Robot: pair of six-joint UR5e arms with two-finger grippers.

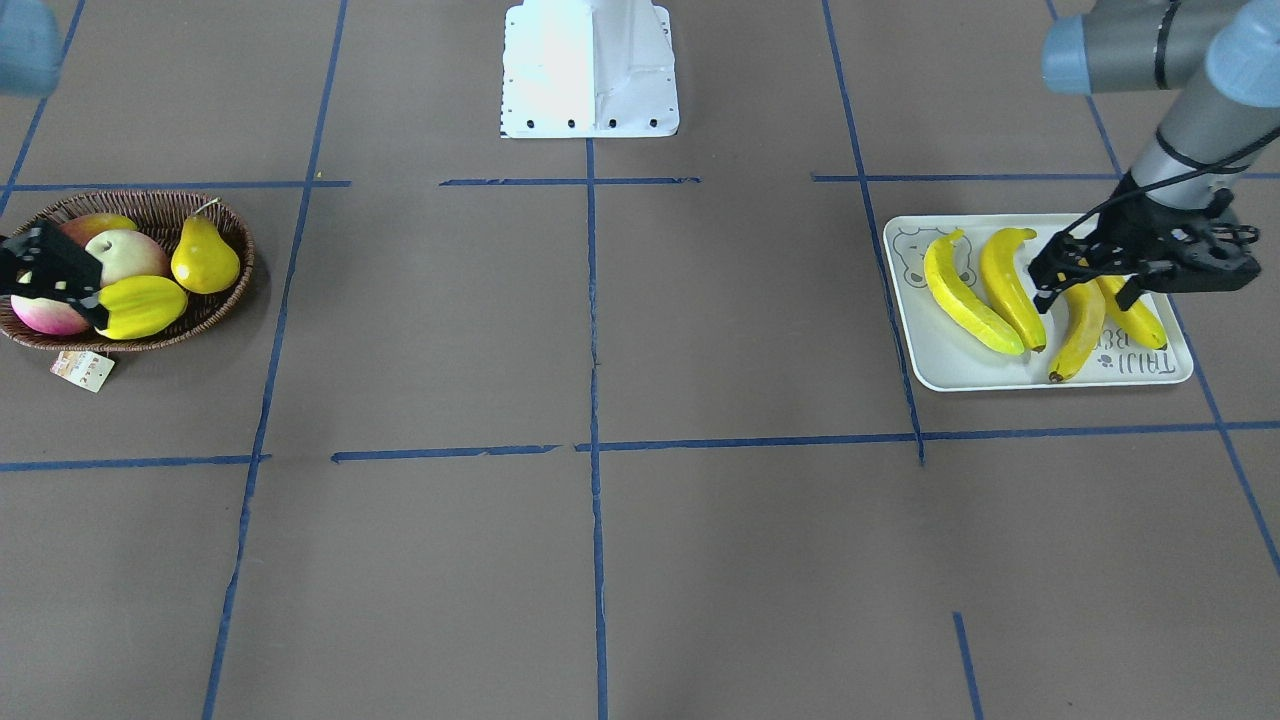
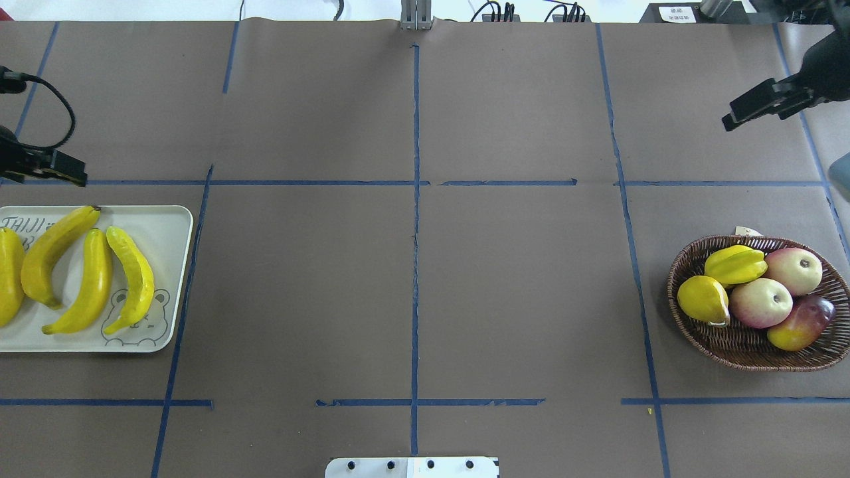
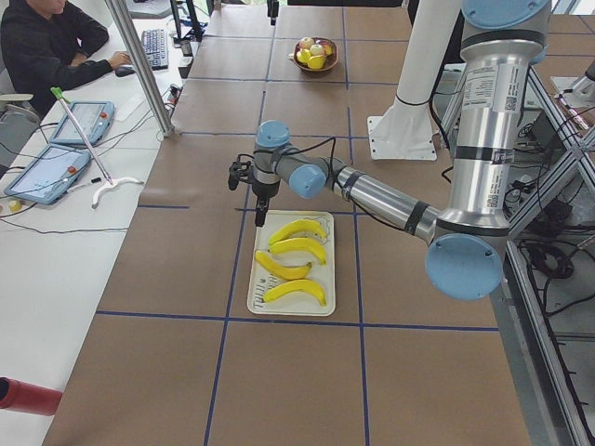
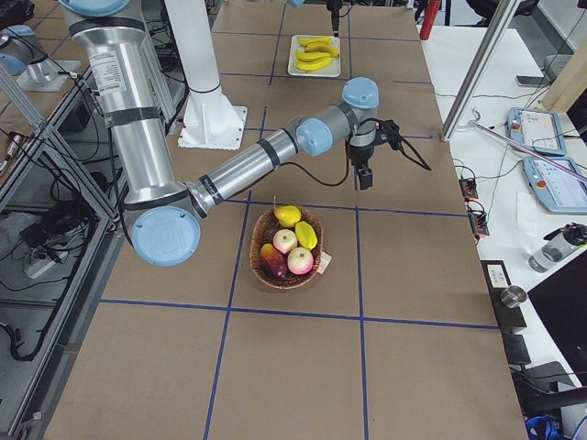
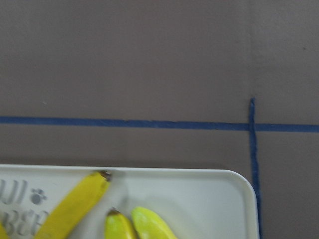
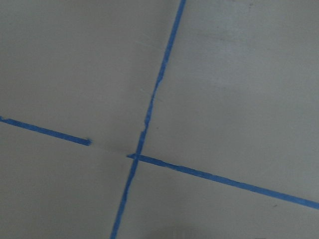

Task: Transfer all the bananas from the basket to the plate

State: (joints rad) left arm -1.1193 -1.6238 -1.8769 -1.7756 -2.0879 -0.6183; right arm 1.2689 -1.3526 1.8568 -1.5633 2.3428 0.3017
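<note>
Several yellow bananas [image 2: 86,282] lie side by side on the pale grey plate [image 2: 166,232] at the table's left end; in the front-facing view the bananas [image 1: 965,295] show beside the bear print. My left gripper [image 1: 1088,285] hovers over the plate's far edge, open and holding nothing. The brown wicker basket [image 2: 730,342] at the right end holds a pear, a starfruit and reddish round fruit; no banana shows in it. Raised over bare table beyond the basket, my right gripper [image 2: 757,113] looks open and holds nothing.
Blue tape lines cross the brown table cover. The white robot base [image 1: 590,70] stands at mid table on the robot's side. A paper tag [image 1: 82,369] hangs off the basket rim. A person [image 3: 46,46] sits at a side desk with tablets.
</note>
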